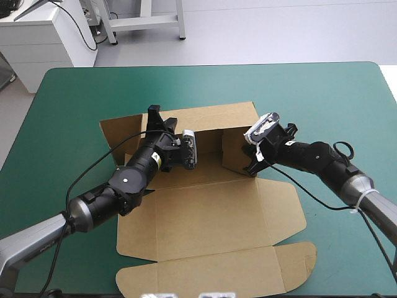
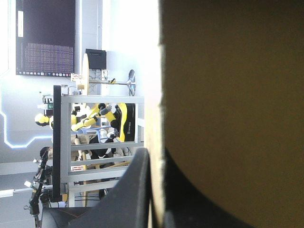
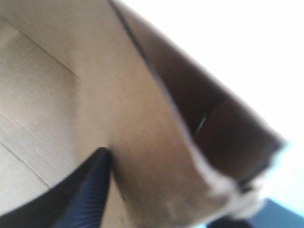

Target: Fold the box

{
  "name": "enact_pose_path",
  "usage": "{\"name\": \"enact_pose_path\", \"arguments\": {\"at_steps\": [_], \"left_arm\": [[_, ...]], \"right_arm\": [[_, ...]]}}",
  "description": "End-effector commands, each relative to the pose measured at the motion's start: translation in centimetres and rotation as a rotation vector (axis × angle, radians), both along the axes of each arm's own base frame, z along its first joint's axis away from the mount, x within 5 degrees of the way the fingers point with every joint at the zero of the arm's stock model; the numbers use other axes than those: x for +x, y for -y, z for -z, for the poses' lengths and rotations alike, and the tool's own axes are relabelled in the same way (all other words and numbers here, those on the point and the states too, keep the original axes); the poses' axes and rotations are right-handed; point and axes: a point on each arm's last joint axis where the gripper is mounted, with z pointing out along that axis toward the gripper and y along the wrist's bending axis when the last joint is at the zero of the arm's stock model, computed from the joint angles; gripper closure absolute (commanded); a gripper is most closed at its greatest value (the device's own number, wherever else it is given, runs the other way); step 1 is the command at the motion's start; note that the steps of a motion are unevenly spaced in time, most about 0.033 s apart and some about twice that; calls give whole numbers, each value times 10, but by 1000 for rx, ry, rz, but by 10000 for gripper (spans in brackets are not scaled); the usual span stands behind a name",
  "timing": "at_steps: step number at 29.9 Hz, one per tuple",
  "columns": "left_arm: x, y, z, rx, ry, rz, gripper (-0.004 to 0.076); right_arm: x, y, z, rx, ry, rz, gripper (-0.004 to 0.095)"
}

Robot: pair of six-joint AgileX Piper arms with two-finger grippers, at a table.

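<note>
The brown box (image 1: 211, 217) lies mid-table, its base and lid panels flat toward the near edge. Its far wall (image 1: 205, 121) and a darker right side wall (image 1: 234, 152) are raised. My left gripper (image 1: 155, 122) is at the far wall's left end, beside the left flap (image 1: 121, 133). In the left wrist view, the board's edge (image 2: 154, 95) runs between the black fingers (image 2: 140, 185) of that gripper (image 2: 156, 164), shut on it. My right gripper (image 1: 252, 162) is closing on the right side wall. In its wrist view one finger (image 3: 90, 190) presses the board (image 3: 142, 118); the other shows beyond it.
Teal-green cover (image 1: 322, 99) shows on every side of the box. The lid's rounded front flap (image 1: 217, 276) lies close to the table's near edge. Both arms reach in low over the board from the near corners.
</note>
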Motion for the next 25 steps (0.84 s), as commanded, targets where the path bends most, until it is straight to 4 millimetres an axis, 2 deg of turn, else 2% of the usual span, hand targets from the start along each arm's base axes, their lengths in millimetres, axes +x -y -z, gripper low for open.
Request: {"name": "enact_pose_path", "arguments": {"at_steps": [1, 4, 5, 10, 13, 16, 21, 23, 25], "left_arm": [[-11, 10, -18, -42, 39, 75, 731], [-10, 8, -19, -39, 45, 58, 731], [-9, 7, -19, -37, 49, 46, 731], [-9, 6, -19, -37, 51, 33, 721], [-9, 8, -19, -41, 44, 47, 667], [-10, 9, -18, -45, 36, 68, 545], [-12, 11, -18, -61, 23, 90, 248], [-15, 13, -19, -63, 26, 92, 176], [-20, 15, -23, -69, 36, 103, 150]], "right_arm": [[-7, -4, -15, 38, 3, -43, 709], [-9, -6, -13, 41, -23, -70, 897], [-10, -6, -13, 41, -28, -75, 927], [-11, -7, -13, 42, -36, -84, 927], [-10, -7, -13, 53, -41, -73, 927], [-9, -6, -14, 84, -49, -26, 927], [-5, -3, -16, 120, -44, 41, 927], [-3, -2, -17, 137, -34, 78, 927], [-2, -1, -18, 148, -27, 101, 926]]}}
